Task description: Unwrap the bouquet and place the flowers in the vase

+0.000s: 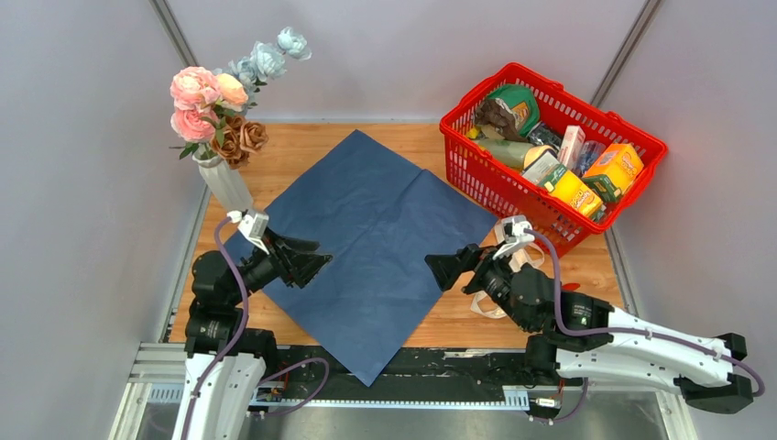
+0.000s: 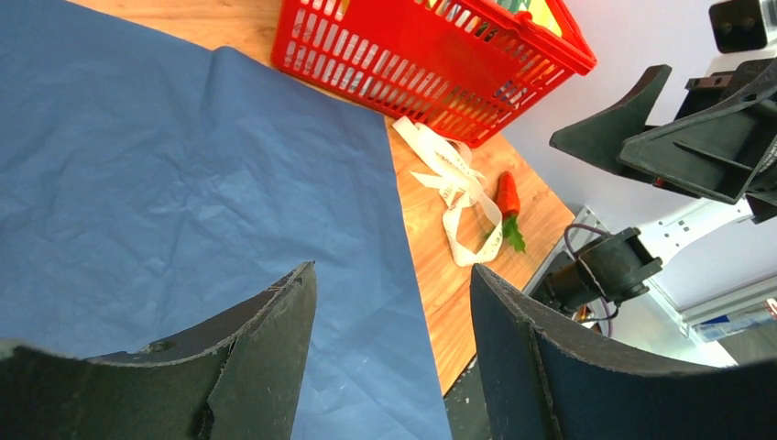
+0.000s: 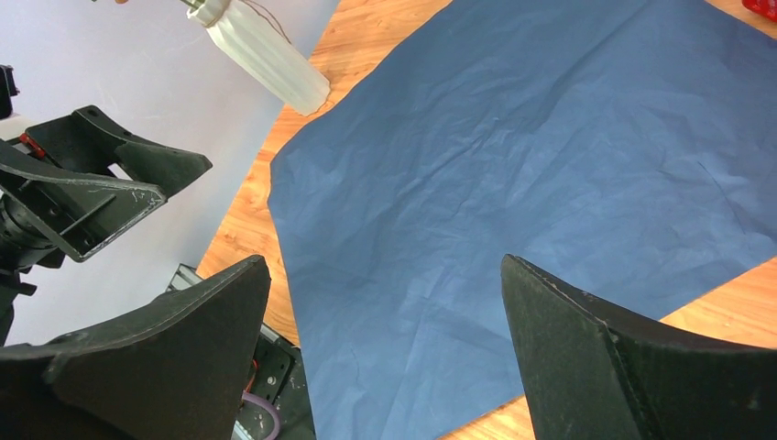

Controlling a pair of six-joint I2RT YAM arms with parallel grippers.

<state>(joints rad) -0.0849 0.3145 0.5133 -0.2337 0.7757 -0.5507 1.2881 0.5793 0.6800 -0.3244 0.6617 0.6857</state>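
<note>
- Your left gripper (image 1: 321, 254) hangs over the 9 o'clock edge of the blue paper (image 1: 366, 229), its fingers spread wide and holding nothing.
- Your right gripper (image 1: 449, 272) hangs at the paper's 3 o'clock corner, fingers wide apart and empty too.
- The flowers (image 1: 215, 101) stand in the vase (image 1: 226, 185) at the 10 o'clock corner of the table (image 1: 431, 147).
- The paper lies unfolded and flat mid-table, its 6 o'clock corner past the near edge.
- The red basket (image 1: 480, 92) sits at 2 o'clock, with a cream ribbon (image 2: 454, 183) lying loose on the wood at its 6 o'clock side.
</note>
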